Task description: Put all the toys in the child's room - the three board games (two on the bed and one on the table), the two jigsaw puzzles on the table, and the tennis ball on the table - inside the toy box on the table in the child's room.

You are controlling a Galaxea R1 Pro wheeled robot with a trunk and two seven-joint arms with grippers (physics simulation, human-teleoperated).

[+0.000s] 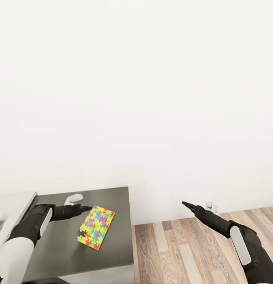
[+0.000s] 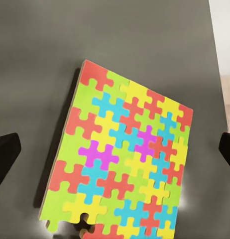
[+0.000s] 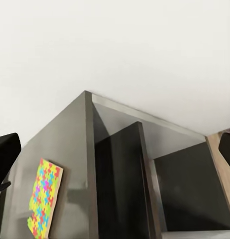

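A plain white wall [image 1: 136, 86] rises behind the wood-plank floor [image 1: 183, 252].

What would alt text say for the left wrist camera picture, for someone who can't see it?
A flat jigsaw puzzle of bright interlocked pieces lies on a dark-grey counter, seen from close above. The left tool's two dark fingertips show at either edge, spread wide open on both sides of the puzzle without touching it.

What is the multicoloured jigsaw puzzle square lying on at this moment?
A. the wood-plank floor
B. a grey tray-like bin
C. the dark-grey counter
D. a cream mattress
C: the thin multicoloured jigsaw puzzle square lies flat on the dark-grey counter, with the left gripper open above it, its black fingers spread to either side.
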